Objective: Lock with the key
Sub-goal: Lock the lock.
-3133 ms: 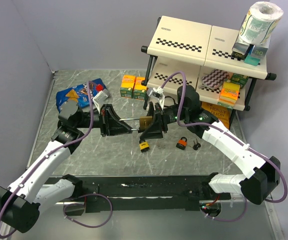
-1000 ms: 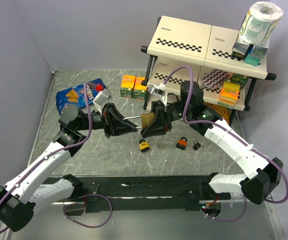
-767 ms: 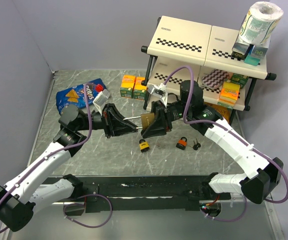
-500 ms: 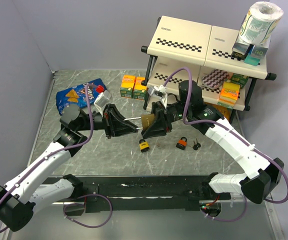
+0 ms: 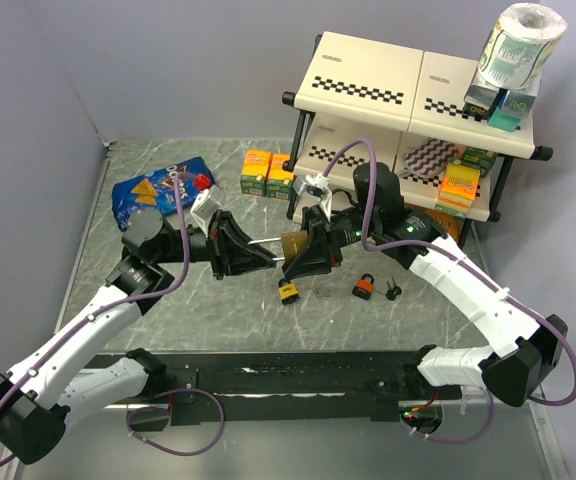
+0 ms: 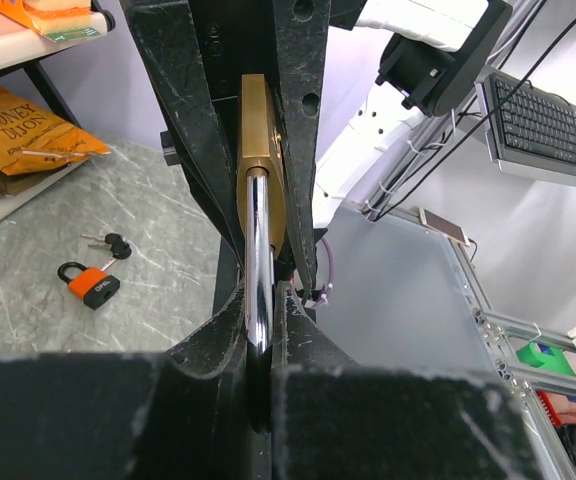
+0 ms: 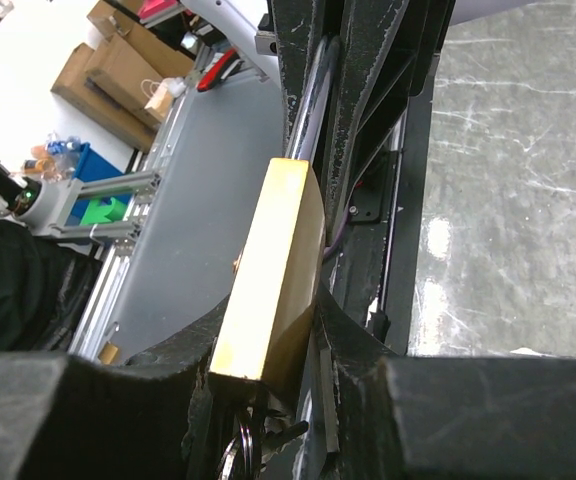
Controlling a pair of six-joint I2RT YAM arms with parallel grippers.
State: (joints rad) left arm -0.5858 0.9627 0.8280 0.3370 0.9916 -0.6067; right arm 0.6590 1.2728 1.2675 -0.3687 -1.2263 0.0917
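Left claw [image 5: 260,254] pinches the steel shackle [image 6: 258,250] of the brass padlock [image 5: 295,243]; right claw [image 5: 304,253] clamps its body.

A brass-yellow metal padlock [image 5: 295,243] with a shiny silver shackle [image 6: 258,250] is seen between the black left tool [image 6: 258,320] and the black right tool [image 7: 273,340]. The stone-look counter [image 5: 218,310] is marbled in grey with pale veins. A small orange padlock [image 5: 365,287] has a black shackle. The cream shelf rack [image 5: 368,75] is marked with black-and-white chequered bands. The crisp bag [image 5: 158,188] is blue.
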